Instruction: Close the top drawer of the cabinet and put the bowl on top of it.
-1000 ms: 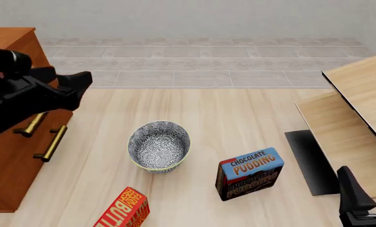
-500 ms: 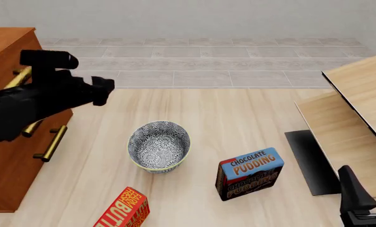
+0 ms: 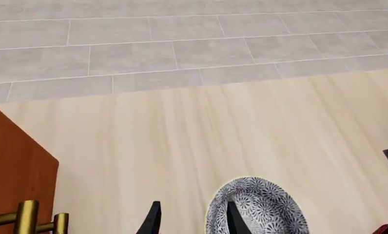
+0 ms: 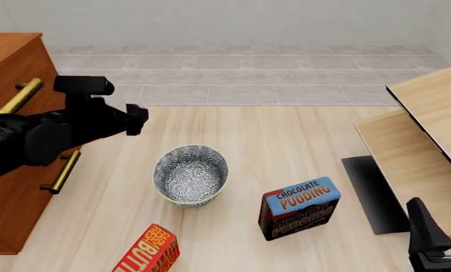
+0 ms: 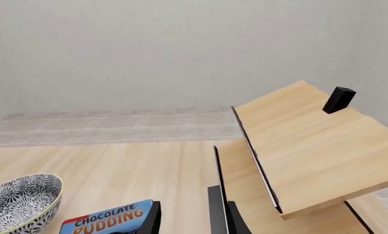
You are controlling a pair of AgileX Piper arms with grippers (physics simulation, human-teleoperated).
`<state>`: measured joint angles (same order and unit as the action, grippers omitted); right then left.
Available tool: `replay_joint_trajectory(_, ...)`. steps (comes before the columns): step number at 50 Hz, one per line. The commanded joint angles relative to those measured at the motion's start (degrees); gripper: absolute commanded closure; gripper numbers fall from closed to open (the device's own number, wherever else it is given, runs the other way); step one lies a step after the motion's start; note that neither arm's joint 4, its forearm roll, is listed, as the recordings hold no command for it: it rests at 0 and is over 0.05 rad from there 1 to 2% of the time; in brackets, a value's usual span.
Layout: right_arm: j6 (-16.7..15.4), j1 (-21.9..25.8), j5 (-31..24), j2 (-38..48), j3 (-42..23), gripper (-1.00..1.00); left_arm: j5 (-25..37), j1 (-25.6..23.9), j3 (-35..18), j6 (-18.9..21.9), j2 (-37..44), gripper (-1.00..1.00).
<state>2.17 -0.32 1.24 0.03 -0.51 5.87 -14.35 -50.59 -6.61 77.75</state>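
The reddish-brown cabinet (image 4: 10,187) stands at the table's left edge. Its top drawer (image 4: 48,76) is mostly hidden by my left arm, and its brass handle (image 4: 19,95) shows above the arm. The drawer front looks level with the fronts below. The blue-grey floral bowl (image 4: 190,174) sits upright on the table, empty. My left gripper (image 4: 137,120) hovers between cabinet and bowl, behind the bowl's left side. In the left wrist view the left gripper (image 3: 192,222) is open and holds nothing, with the bowl (image 3: 262,209) just beyond one finger. The right gripper (image 5: 192,219) is open too, low at the front right (image 4: 443,220).
A chocolate pudding box (image 4: 299,208) stands right of the bowl. An orange butter box (image 4: 148,250) lies at the front, left of centre. Pale light-wood furniture (image 4: 426,136) with a dark base fills the right side. A lower drawer handle (image 4: 59,171) juts from the cabinet front.
My left arm has drawn away from the cabinet front, swinging right and slightly down toward the bowl's side. The top drawer's handle has come into view. The right arm stays still.
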Motion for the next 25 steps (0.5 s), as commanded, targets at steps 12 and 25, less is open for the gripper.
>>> replay_joint_trajectory(12, 0.3, -0.1, 0.0, 0.0, -0.1, -1.00, -4.8, -1.5, 4.4, -2.3, 4.4, -1.00)
replay_joint_trajectory(25, 0.3, 0.0, 0.1, 0.0, 0.0, -1.00, -8.1, -3.0, 7.1, -4.5, 6.7, -1.00)
